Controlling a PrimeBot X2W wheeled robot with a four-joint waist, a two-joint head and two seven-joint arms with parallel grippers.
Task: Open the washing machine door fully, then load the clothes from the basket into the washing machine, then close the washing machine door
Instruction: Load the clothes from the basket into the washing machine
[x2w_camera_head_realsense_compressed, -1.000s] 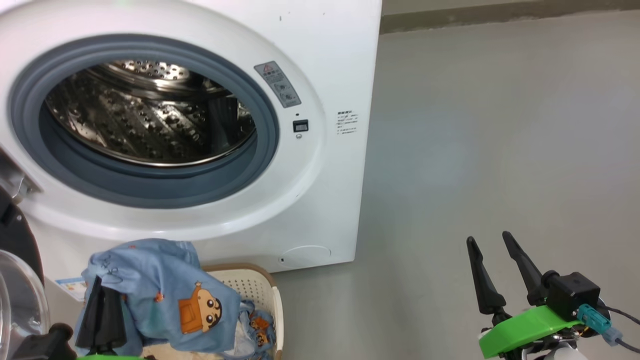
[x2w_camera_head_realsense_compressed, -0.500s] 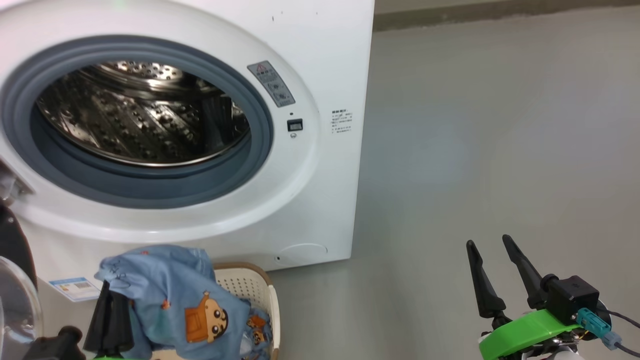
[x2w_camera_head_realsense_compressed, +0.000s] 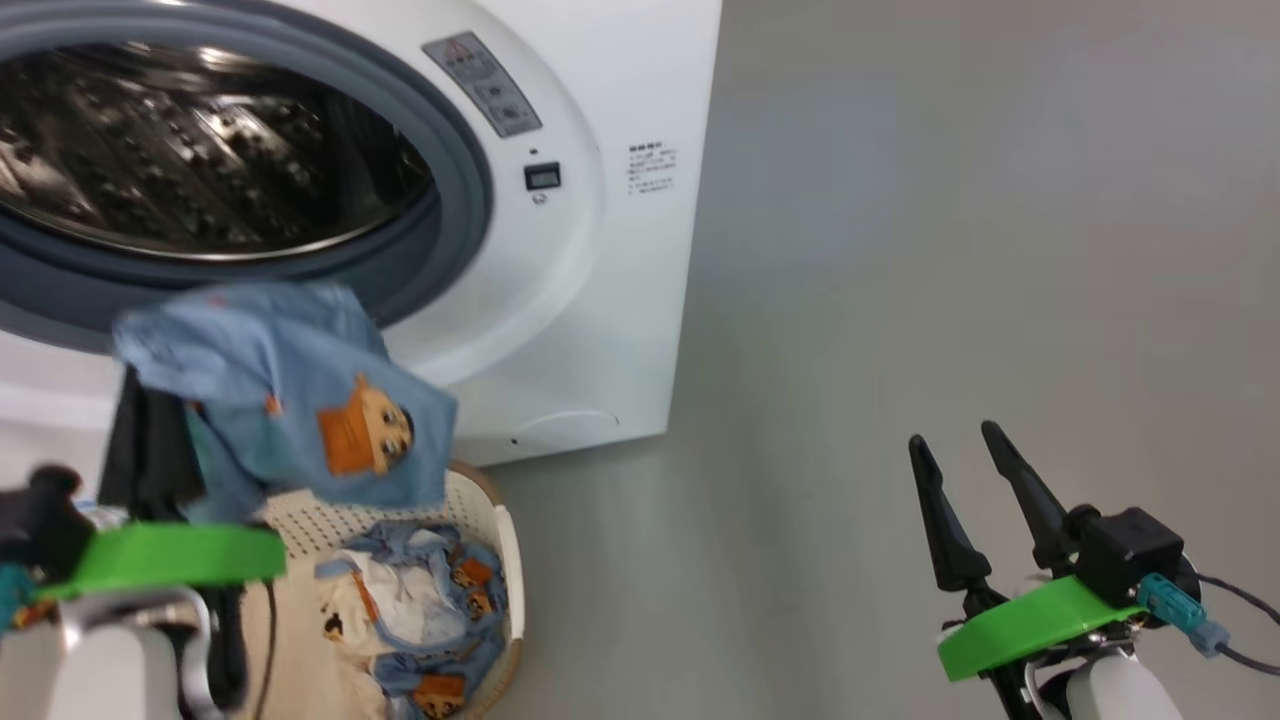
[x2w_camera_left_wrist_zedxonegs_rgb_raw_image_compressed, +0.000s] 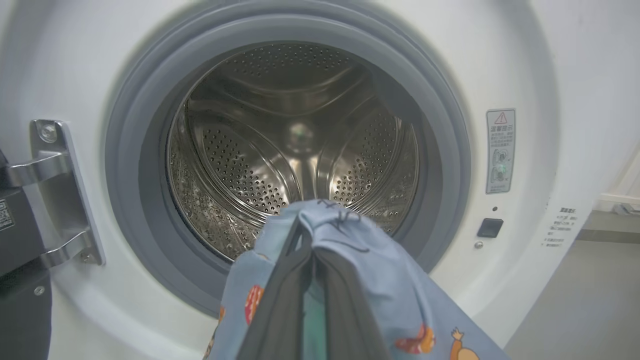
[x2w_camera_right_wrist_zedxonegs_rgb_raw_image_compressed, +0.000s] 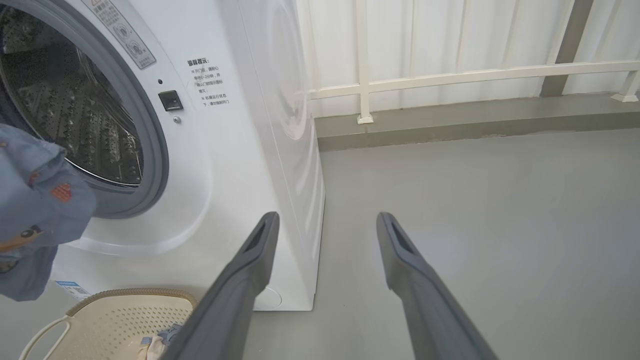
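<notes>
washing machine (x2w_camera_head_realsense_compressed: 570, 320): mouth open, straight ahead of the left gripper (x2w_camera_left_wrist_zedxonegs_rgb_raw_image_compressed: 312, 260) fingers. Steel drum (x2w_camera_left_wrist_zedxonegs_rgb_raw_image_compressed: 300, 150) sits beyond the tips, with the grey seal (x2w_camera_left_wrist_zedxonegs_rgb_raw_image_compressed: 125, 165) ringing it.

floor (x2w_camera_head_realsense_compressed: 950, 250): grey, ahead of and under the right gripper (x2w_camera_head_realsense_compressed: 952, 436).

washing machine door (x2w_camera_left_wrist_zedxonegs_rgb_raw_image_compressed: 20, 300): swung out on its hinge bracket (x2w_camera_left_wrist_zedxonegs_rgb_raw_image_compressed: 60, 190). Its dark edge is off to the left of the left fingers in the left wrist view.

basket (x2w_camera_head_realsense_compressed: 508, 570): on the floor at the machine's foot, below and just right of the left fingers, well left of the right fingers.

clothes: one blue printed garment (x2w_camera_head_realsense_compressed: 290, 400) is clamped between the left fingers, which are closed on it. It drapes over the tips and hangs above the basket, in front of the seal's lower lip, not inside the drum. Rest of the clothes (x2w_camera_head_realsense_compressed: 420, 620) lie bundled in the basket.

right fingers: spread apart, holding nothing, pointing past the machine's right side.
</notes>
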